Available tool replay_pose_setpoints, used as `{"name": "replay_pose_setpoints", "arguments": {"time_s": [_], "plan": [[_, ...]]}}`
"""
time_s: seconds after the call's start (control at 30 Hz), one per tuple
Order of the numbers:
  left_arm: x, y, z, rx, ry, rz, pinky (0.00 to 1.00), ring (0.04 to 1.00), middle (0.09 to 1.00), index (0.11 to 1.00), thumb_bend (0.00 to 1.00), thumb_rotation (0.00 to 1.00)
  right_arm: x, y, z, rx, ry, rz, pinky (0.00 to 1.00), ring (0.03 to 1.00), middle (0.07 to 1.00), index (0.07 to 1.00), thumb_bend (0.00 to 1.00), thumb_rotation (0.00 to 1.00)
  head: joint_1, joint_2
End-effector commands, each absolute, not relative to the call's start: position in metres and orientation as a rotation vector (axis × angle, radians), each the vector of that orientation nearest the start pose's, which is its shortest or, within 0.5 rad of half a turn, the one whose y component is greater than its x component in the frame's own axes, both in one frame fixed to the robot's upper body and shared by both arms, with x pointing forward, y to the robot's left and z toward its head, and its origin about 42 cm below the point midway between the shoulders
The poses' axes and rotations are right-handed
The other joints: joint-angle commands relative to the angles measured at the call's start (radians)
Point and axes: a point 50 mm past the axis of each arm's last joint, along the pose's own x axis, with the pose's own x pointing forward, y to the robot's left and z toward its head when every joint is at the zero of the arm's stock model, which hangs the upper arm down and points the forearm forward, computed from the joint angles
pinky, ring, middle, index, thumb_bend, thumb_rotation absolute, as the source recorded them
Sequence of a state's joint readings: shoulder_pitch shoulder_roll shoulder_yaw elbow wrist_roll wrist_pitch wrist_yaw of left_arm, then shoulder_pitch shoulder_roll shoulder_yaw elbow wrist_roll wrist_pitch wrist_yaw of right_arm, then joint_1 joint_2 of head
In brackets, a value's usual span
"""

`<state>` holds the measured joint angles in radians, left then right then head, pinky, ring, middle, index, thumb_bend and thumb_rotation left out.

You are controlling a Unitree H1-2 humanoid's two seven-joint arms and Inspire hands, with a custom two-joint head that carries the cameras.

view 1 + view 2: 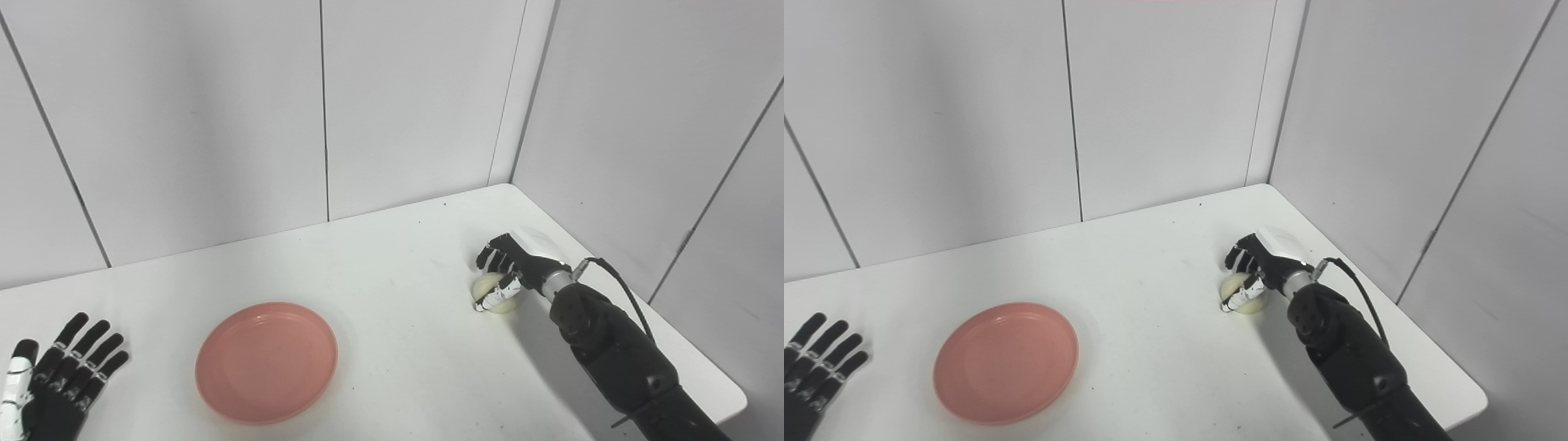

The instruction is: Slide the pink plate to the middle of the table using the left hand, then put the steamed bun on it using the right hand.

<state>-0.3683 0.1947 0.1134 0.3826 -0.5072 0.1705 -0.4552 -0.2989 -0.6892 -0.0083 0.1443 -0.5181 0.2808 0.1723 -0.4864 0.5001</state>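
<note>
White table (392, 257) backs onto grey panels. Right hand (508, 272) curls around the bun (497, 294) at 3 o'clock. Plate (266, 361) sits at 7 o'clock; left hand (52, 383), fingers spread, lies beside it, holding nothing.

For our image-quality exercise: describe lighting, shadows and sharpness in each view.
Left eye view: even, soft light; round pink plastic plate casts only a faint shadow; right hand on the pale steamed bun looks sharp. Right eye view: same flat light, no glare on the white table.
</note>
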Motion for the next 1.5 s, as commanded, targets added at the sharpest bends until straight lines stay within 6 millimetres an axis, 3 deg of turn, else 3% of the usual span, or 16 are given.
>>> {"name": "replay_pose_setpoints", "arguments": {"time_s": [0.0,0.17,0.23,0.53,0.73,1.1,1.2,1.33,1.47], "plan": [[0.377,0.264,0.075,-0.379,0.266,-0.348,0.88,0.880,0.908,0.915,0.67,0.84,0.374,-0.448,0.260,-1.185,0.072,-0.198,0.43,0.486,0.462,0.527,0.52,0.00,0.011,-0.002],[0.377,0.256,0.074,-0.390,0.259,-0.360,0.87,0.876,0.901,0.911,0.67,0.82,0.376,-0.439,0.275,-1.195,0.012,-0.183,0.39,0.465,0.456,0.531,0.51,0.00,0.044,-0.009],[0.377,0.251,0.074,-0.382,0.255,-0.362,0.87,0.872,0.898,0.911,0.69,0.81,0.378,-0.431,0.284,-1.211,-0.022,-0.157,0.43,0.482,0.460,0.531,0.51,0.00,0.062,-0.013],[0.375,0.222,0.075,-0.347,0.244,-0.391,0.90,0.900,0.925,0.940,0.70,0.84,0.386,-0.370,0.333,-1.259,-0.188,-0.040,0.45,0.486,0.458,0.534,0.51,0.00,0.167,-0.023],[0.371,0.195,0.081,-0.336,0.241,-0.399,0.92,0.923,0.946,0.964,0.69,0.87,0.398,-0.336,0.352,-1.317,-0.270,0.084,0.46,0.495,0.467,0.526,0.52,0.00,0.275,-0.022],[0.371,0.154,0.091,-0.310,0.250,-0.391,0.98,0.967,0.975,1.000,0.63,0.97,0.420,-0.270,0.362,-1.269,-0.372,0.291,0.45,0.490,0.464,0.529,0.51,0.00,0.448,-0.012],[0.373,0.144,0.091,-0.295,0.251,-0.391,0.98,0.964,0.976,1.000,0.62,1.00,0.424,-0.239,0.358,-1.264,-0.408,0.343,0.37,0.430,0.441,0.542,0.51,0.00,0.497,-0.011],[0.376,0.135,0.090,-0.291,0.261,-0.386,0.96,0.959,0.972,1.000,0.62,1.00,0.424,-0.211,0.348,-1.200,-0.423,0.413,0.42,0.472,0.457,0.532,0.51,0.00,0.539,-0.008],[0.378,0.131,0.091,-0.279,0.259,-0.386,0.96,0.951,0.963,0.995,0.61,1.00,0.423,-0.192,0.339,-1.182,-0.410,0.442,0.39,0.459,0.444,0.536,0.51,0.00,0.565,-0.003]]}}
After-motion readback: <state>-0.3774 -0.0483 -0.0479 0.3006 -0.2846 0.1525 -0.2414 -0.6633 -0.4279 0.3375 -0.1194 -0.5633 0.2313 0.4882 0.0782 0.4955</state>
